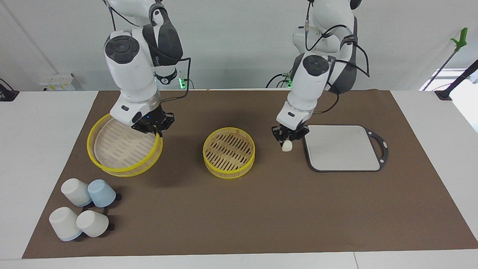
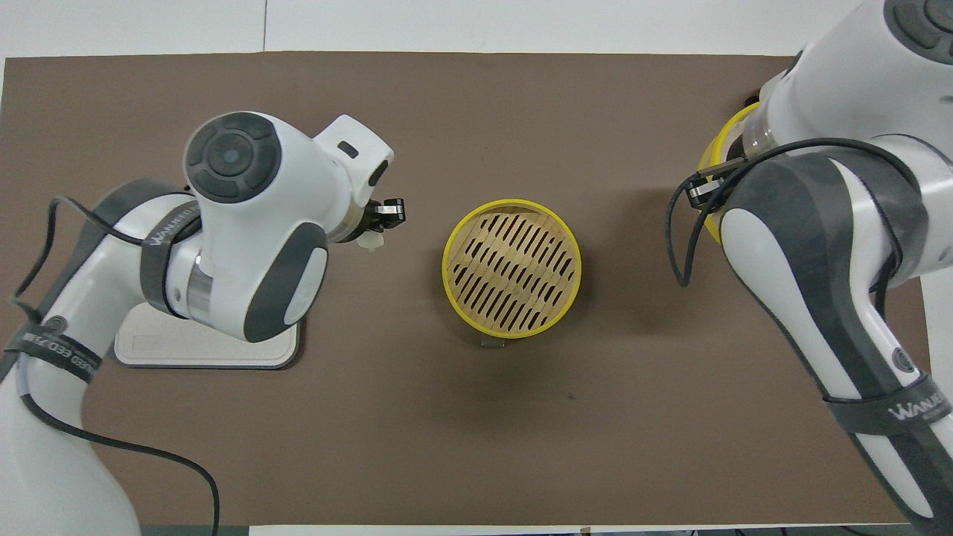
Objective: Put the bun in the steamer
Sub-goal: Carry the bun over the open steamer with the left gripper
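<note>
In the overhead view the right arm's bulk covers most of the upper tier [image 2: 709, 158] of the steamer, leaving only a sliver of yellow rim, and it hides the cups completely. The right end effector itself can be partly made out there, at the rim. The left arm likewise covers most of the grey board [image 2: 216, 351], of which only one edge and corner show. In the facing view the right end effector [image 1: 154, 127] is clamped on the rim of the upper tier [image 1: 123, 149], gripping at the tier's two o'clock. The tier hangs tilted over the brown mat [image 1: 261, 209] toward the right arm's end of the surface, and whether its low edge touches the mat cannot be told. The left end effector [image 1: 289, 136] is pinched together on the bun [image 1: 286, 146], which hangs below its fingertips above the mat. The bun is at three o'clock from the lower tier [image 1: 229, 152] in that view, between it and the board [image 1: 343, 147], just off the board's edge. From overhead the bun [image 2: 370, 240] peeks out under the left end effector [image 2: 386, 216], at nine o'clock from the lower tier [image 2: 512, 268]. The lower tier sits uncovered at mid-mat with its slatted floor bare. Four upturned cups [image 1: 82, 209], three white and one pale blue, cluster at the mat's seven o'clock corner in the facing view.
</note>
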Tool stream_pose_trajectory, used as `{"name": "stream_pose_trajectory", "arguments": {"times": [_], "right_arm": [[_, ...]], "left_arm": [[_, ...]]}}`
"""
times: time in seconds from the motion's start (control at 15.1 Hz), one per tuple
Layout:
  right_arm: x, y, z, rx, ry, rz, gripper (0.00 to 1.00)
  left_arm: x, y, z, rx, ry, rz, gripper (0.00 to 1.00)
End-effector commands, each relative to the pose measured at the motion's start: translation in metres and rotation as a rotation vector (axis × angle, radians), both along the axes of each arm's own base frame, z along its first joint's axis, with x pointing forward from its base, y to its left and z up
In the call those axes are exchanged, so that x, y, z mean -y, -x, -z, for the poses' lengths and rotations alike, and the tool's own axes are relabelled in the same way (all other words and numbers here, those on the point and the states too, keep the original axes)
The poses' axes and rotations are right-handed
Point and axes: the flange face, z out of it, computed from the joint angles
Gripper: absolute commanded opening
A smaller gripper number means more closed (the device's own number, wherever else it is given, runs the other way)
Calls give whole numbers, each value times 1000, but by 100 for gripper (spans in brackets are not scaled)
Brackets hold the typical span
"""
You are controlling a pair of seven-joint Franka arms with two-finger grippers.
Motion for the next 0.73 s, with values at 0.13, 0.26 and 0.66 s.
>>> {"name": "stream_pose_trajectory", "arguments": {"times": [0.13, 0.26, 0.66], "right_arm": [[60, 9, 5, -40, -16, -44, 3], [70, 17, 13, -49, -46, -31, 3], [73, 28, 33, -29, -44, -23, 3]], "left_arm": [[108, 45, 43, -6, -6, 39, 22], [151, 55, 69, 40, -40, 53, 22], [176, 63, 100, 73, -42, 93, 23]]}}
